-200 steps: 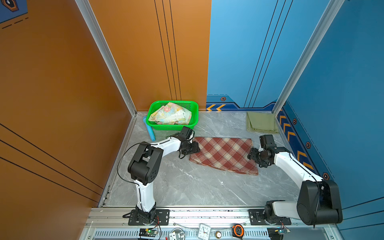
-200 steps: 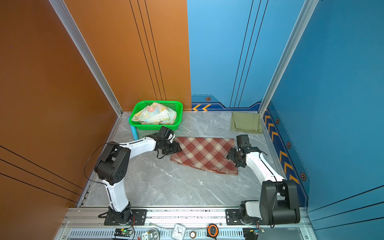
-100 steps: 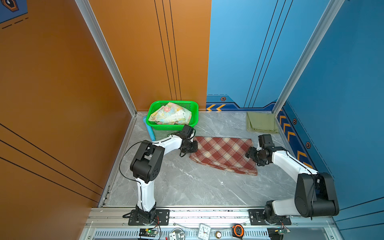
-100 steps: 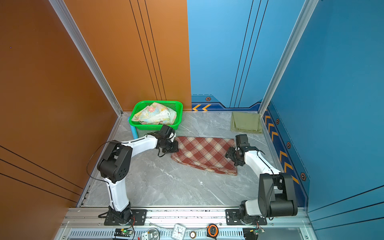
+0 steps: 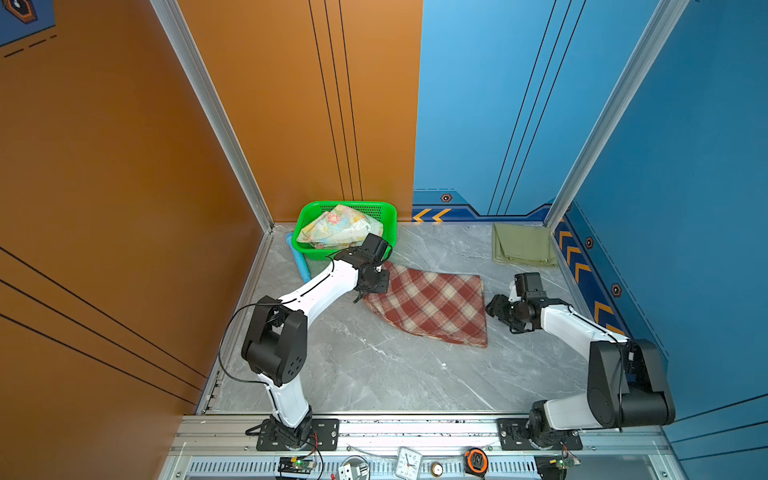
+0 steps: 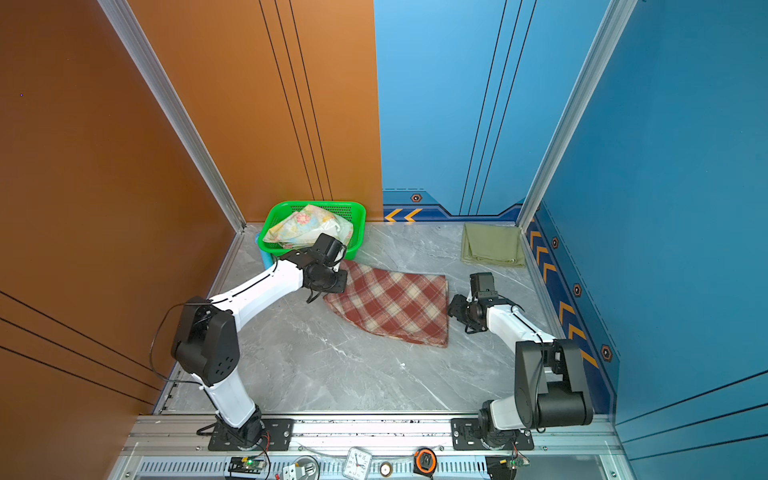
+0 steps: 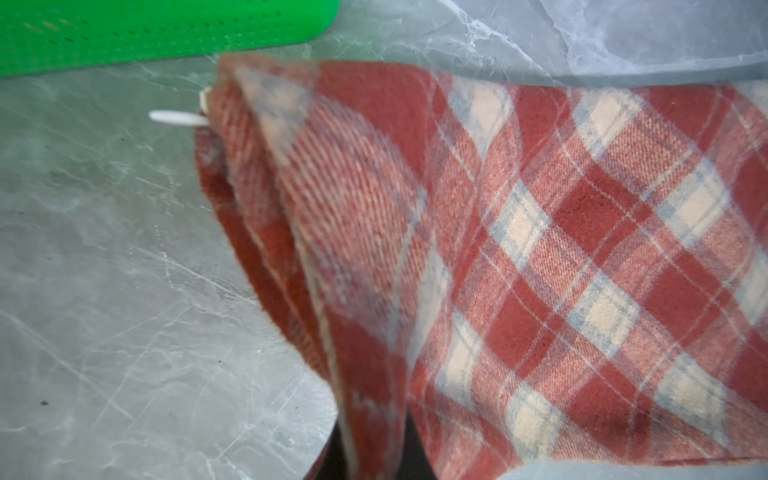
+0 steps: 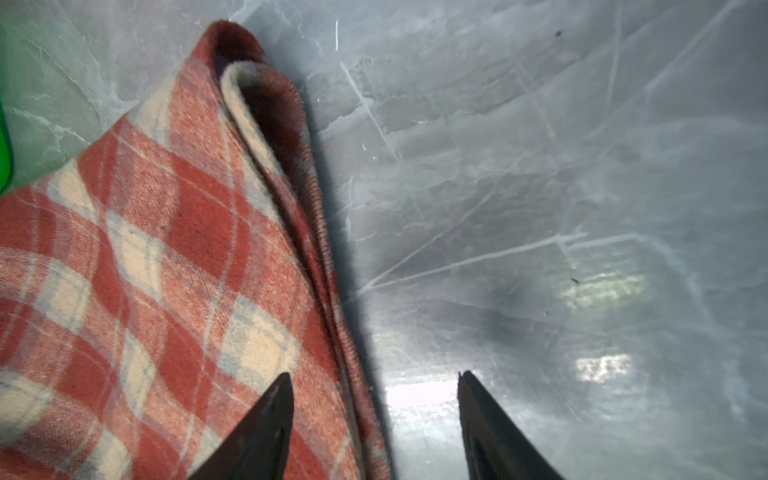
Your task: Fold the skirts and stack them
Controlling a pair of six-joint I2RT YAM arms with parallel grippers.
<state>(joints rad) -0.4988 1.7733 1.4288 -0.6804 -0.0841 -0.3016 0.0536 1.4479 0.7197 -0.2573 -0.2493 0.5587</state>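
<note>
- Plaid skirt (image 5: 432, 305) lies on the table (image 5: 374, 374), its left end lifted; we're starting its fold.
- Left tool (image 5: 379, 286) clamps one corner.
- Right tool (image 8: 374, 374) open, straddling the opposite edge; next we'd fold the lifted left end over to the right.

No words or brands can be read; orange chevron arrows (image 5: 432, 215) mark the blue wall base (image 5: 461, 212), and the clock's (image 5: 409, 462) numerals are too small.

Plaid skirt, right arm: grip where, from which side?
Grip the layered right edge of the plaid skirt, coming low from the right: layers lie stacked there, and the open right gripper straddles it. The left gripper holds the opposite corner.
</note>
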